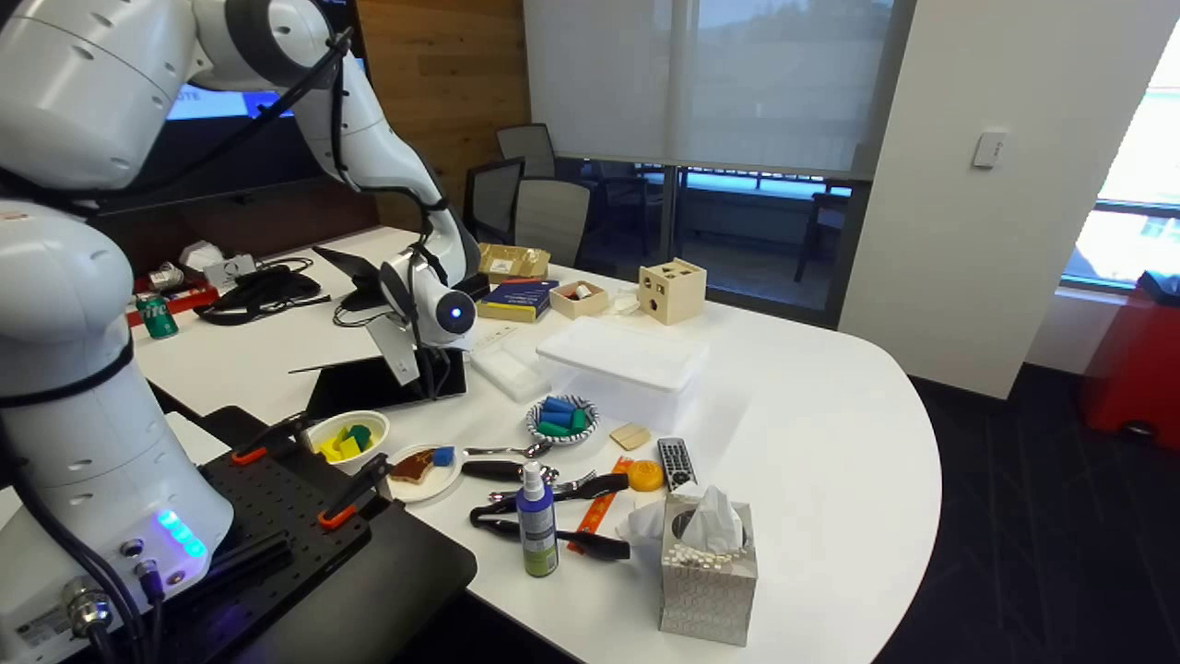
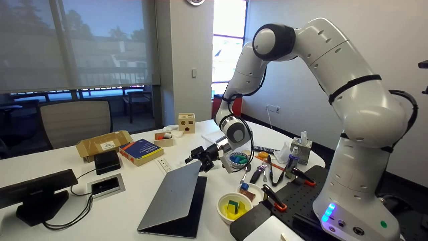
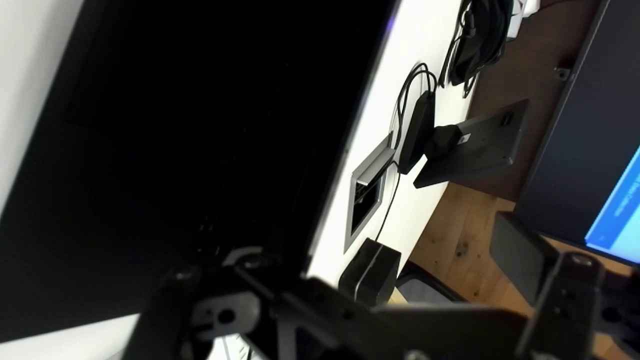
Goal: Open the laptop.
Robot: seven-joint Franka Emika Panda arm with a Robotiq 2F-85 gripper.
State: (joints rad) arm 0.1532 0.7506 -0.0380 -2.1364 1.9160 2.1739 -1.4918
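The laptop stands on the white table with its lid partly raised. In an exterior view I see the grey outside of the tilted lid and the black base under it. The laptop also shows in an exterior view, partly hidden by the wrist. In the wrist view the dark laptop fills the left side. My gripper is at the lid's far upper corner. In the wrist view the gripper's fingers are wide apart. I cannot tell whether a finger touches the lid.
A bowl with yellow and green blocks stands beside the laptop base. A power strip, a blue book and a small black box lie behind it. A black monitor stands to one side. A clear plastic box is nearby.
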